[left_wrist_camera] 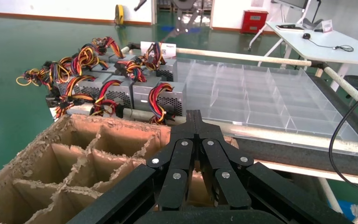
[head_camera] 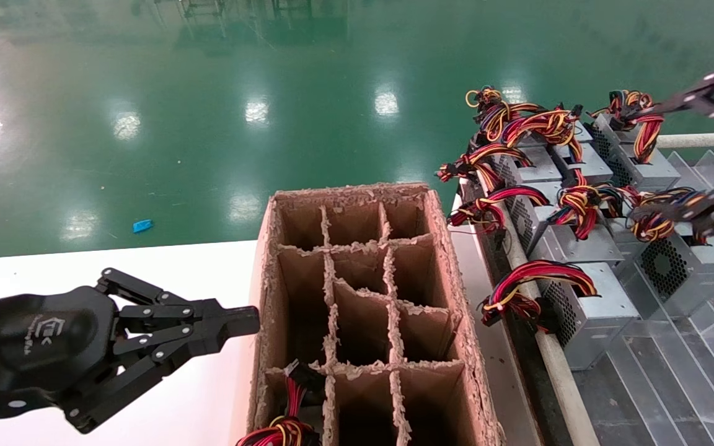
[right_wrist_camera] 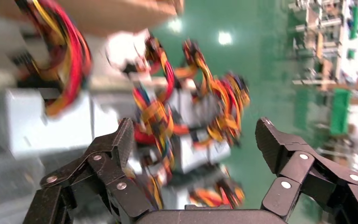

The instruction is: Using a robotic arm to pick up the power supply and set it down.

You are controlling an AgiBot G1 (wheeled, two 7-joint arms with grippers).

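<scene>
The power supply (head_camera: 698, 266) is a silver-grey box with a round fan grille and an orange, yellow and blue wire bundle (head_camera: 661, 220). It rests among like units on the clear rack at the right. My right gripper (head_camera: 633, 164) hangs above that row, open, its fingers spread wide with nothing held. In the right wrist view the right gripper (right_wrist_camera: 196, 135) frames blurred grey units and coloured wires (right_wrist_camera: 158, 116) below it. My left gripper (head_camera: 251, 322) is shut and empty, level beside the cardboard box's left wall; in the left wrist view the left gripper (left_wrist_camera: 194, 116) points over the box.
A tall cardboard box (head_camera: 450, 260) with ragged dividers stands mid-table; red-yellow wires (head_camera: 282, 427) lie in its near-left cell. Several other grey units (head_camera: 586, 316) crowd the rack behind a white rail (head_camera: 555, 359). Clear tray compartments (head_camera: 673, 384) stretch to the right. The white table (head_camera: 196, 272) lies left.
</scene>
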